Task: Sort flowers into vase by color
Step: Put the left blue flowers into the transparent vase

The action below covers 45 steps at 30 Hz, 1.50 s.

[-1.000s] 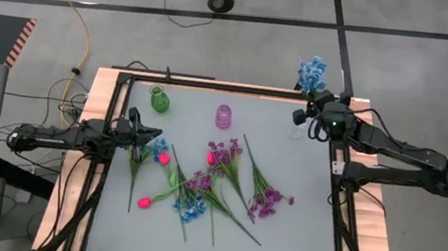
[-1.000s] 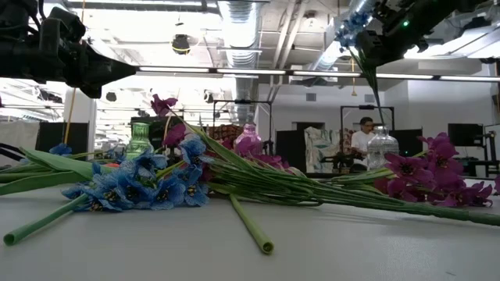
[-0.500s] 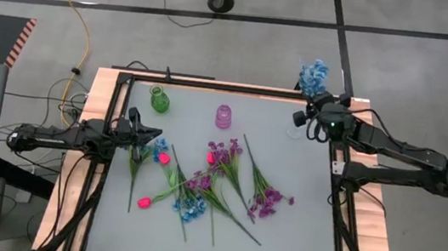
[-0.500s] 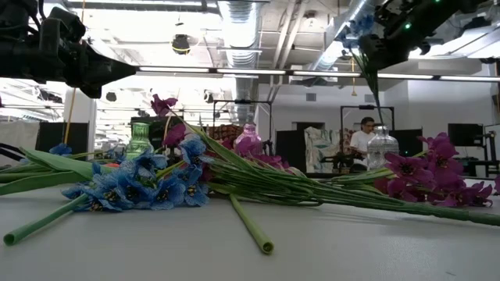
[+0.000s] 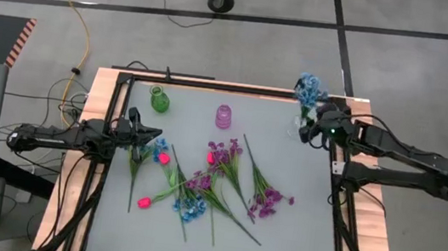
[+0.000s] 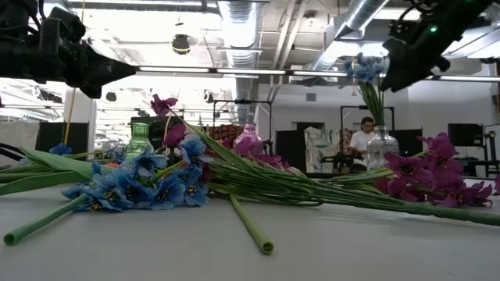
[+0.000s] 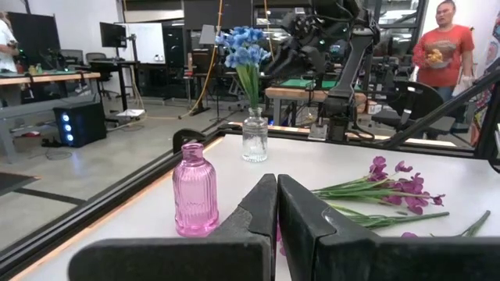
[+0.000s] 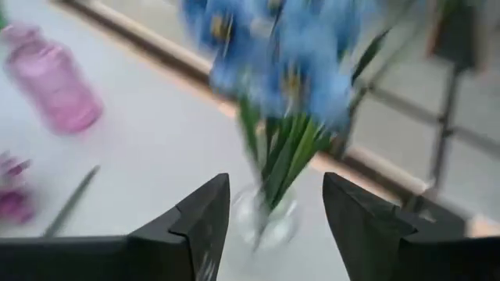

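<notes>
A blue flower sprig (image 5: 307, 89) stands with its stems in a clear glass vase (image 5: 294, 131) at the table's far right; it also shows in the low view (image 6: 363, 69). My right gripper (image 5: 313, 124) hovers open just to the right of it and touches nothing; the sprig (image 8: 273, 55) and vase (image 8: 264, 218) lie ahead of its spread fingers. Purple flowers (image 5: 269, 198), blue flowers (image 5: 188, 205) and pink-red buds (image 5: 144, 202) lie mid-table. My left gripper (image 5: 153, 131) is shut and level at the left edge.
A green vase (image 5: 159, 99) and a pink vase (image 5: 223, 116) stand along the far edge. The table's black frame (image 5: 339, 182) runs along its sides. A person (image 7: 445, 39) stands in the room beyond the table.
My right gripper has opened and let go of the blue sprig, tipped downward and drawn back a little toward the table's right edge. The sprig has sunk lower into the clear vase and stands there on its own.
</notes>
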Each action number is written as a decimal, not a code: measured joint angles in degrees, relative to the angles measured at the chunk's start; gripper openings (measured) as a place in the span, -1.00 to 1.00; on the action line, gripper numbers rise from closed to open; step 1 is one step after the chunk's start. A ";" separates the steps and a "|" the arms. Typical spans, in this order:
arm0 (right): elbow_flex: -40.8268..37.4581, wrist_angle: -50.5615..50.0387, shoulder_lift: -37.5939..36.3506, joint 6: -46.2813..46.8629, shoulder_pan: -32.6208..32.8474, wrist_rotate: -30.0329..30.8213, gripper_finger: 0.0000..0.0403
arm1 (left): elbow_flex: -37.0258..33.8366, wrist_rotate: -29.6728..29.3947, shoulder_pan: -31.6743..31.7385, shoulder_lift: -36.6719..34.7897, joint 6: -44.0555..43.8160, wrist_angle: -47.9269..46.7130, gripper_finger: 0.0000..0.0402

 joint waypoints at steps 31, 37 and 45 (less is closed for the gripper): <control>0.02 -4.41 -2.36 9.33 8.25 -28.71 0.11 | 0.02 2.48 0.00 0.00 -5.87 5.43 -0.73; 0.02 -2.13 -2.36 10.55 10.99 -28.71 0.11 | 0.02 3.52 0.00 0.00 -9.89 5.27 -0.44; 0.02 -1.39 -1.95 11.10 13.28 -28.67 0.11 | 6.99 4.84 0.00 0.62 -18.61 -15.50 -0.32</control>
